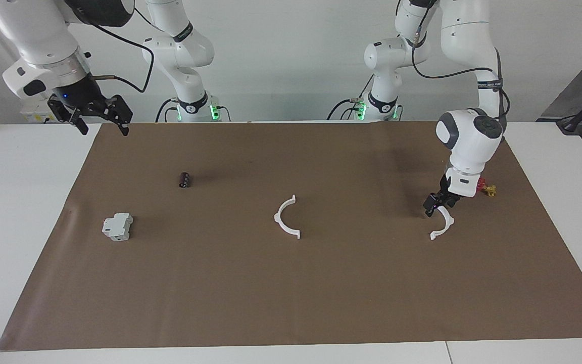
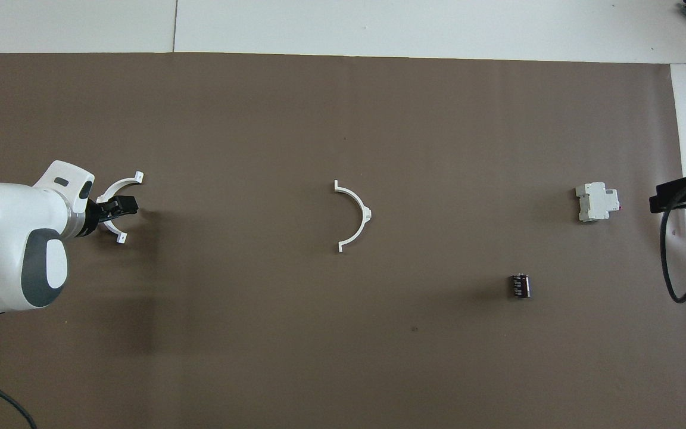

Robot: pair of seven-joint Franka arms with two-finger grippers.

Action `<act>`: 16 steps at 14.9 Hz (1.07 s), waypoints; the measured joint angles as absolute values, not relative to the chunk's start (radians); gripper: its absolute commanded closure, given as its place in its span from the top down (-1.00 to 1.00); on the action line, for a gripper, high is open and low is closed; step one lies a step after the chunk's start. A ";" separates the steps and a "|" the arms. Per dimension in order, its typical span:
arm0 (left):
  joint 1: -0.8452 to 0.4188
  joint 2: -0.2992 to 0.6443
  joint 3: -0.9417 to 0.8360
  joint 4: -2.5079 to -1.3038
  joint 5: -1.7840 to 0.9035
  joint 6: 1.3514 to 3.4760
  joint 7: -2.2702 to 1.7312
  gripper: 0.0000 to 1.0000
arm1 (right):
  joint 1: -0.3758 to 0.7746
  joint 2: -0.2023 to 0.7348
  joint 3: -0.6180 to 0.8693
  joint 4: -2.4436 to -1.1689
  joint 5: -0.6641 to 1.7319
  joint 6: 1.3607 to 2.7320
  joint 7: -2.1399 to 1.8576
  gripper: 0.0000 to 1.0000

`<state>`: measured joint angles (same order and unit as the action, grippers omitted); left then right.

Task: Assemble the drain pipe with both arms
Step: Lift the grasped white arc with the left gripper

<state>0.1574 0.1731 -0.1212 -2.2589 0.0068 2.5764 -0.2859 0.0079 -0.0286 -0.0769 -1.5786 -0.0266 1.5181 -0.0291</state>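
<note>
The right claw (image 1: 102, 129) is held wide open and empty, high over the edge of the brown mat (image 1: 321, 293) at the right arm's end of the counter (image 1: 18, 227), where this arm waits. On the mat, a grey-white block (image 1: 117, 226) and a small black cylinder (image 1: 184, 179) are seen toward that same end; neither belongs to the task.

One white half-ring (image 1: 277, 220) lies flat at the middle of the mat, well apart from both claws, its open side turned toward the left arm's end.

The second half-ring (image 1: 445, 225) lies flat near the left arm's end, its open side turned toward the middle, so the two openings face each other. The line between each part's tabs runs from nearer the robots to farther away. The left claw (image 1: 435, 206) is held low over this second piece, its fingers spread, and nothing is gripped. A red-and-yellow valve (image 1: 487, 189) sits just beside it. The left arm is judged far better placed for this half-ring.

No containers are seen.
</note>
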 measured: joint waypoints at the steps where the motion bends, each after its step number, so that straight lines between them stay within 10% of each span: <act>1: 0.158 0.173 -0.121 -2.259 0.007 2.576 -0.286 1.00 | 0.008 -0.029 -0.077 -1.579 -0.027 1.518 -0.029 1.00; 9: 0.159 0.173 -0.121 -2.259 0.007 2.577 -0.285 0.72 | 0.008 -0.028 -0.077 -1.579 -0.027 1.518 -0.029 1.00; 14: 0.159 0.173 -0.124 -2.259 0.007 2.577 -0.285 -0.86 | 0.008 -0.027 -0.077 -1.579 -0.027 1.518 -0.029 1.00; 16: 0.159 0.173 -0.125 -2.259 0.007 2.577 -0.284 -1.00 | 0.008 -0.027 -0.077 -1.579 -0.027 1.518 -0.029 1.00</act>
